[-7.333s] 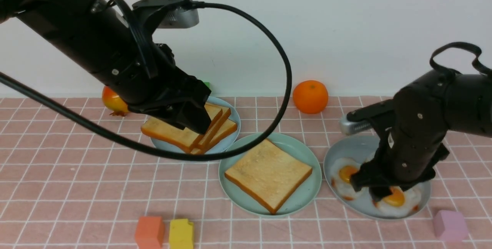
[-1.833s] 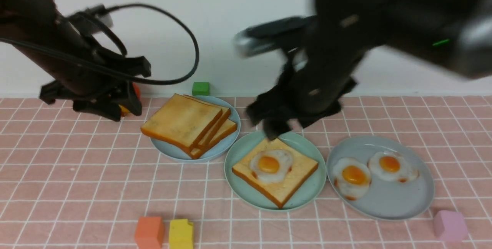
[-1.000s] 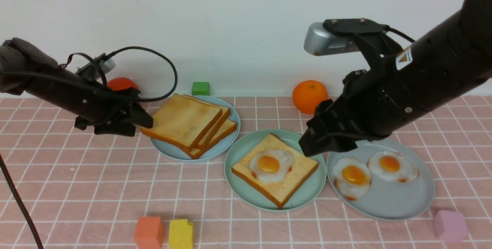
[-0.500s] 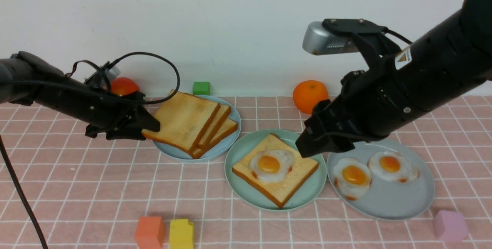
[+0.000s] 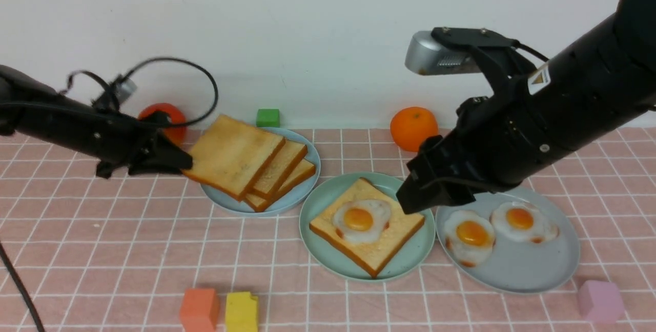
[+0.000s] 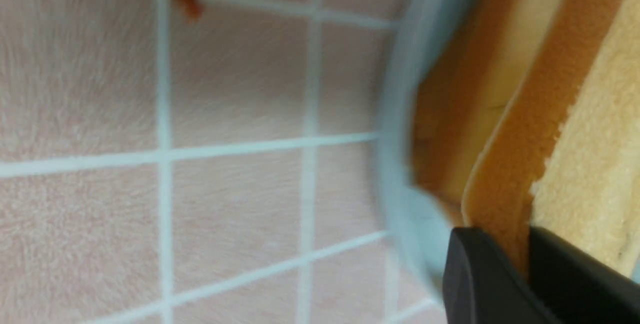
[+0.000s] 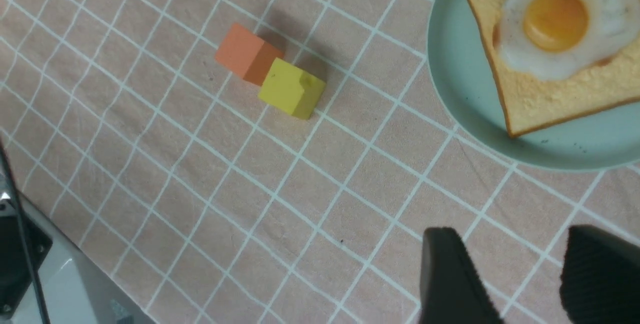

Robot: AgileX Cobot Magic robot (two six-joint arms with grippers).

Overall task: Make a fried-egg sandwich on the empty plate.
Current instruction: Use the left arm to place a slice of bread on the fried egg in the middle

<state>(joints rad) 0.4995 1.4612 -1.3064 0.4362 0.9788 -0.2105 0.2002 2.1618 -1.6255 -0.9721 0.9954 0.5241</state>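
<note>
The mint-green plate [image 5: 313,242] holds one toast slice [image 5: 384,247] with a fried egg [image 5: 359,219] on top. Behind it to the left, a pale-blue plate [image 5: 302,191] carries a toast stack. My left gripper [image 5: 183,164] is shut on the left edge of the top toast slice [image 5: 236,155], which is tilted up off the stack. The left wrist view shows its fingers [image 6: 480,274] clamping the brown crust [image 6: 515,164]. My right gripper [image 5: 410,201] hangs open and empty above the mint plate's right rim; in the right wrist view its fingers [image 7: 450,274] stand wide apart over the cloth.
A grey-blue plate [image 5: 538,282] at the right holds two fried eggs. An orange [image 5: 413,128], a green cube [image 5: 268,117] and a red fruit [image 5: 164,116] stand by the wall. Orange [image 5: 199,309], yellow [image 5: 241,311] and purple [image 5: 599,300] blocks sit near the front edge.
My left gripper reached the stack, closed on the top toast's edge and lifted it a little up and to the left. The right arm has risen and moved away from the egg plate.
</note>
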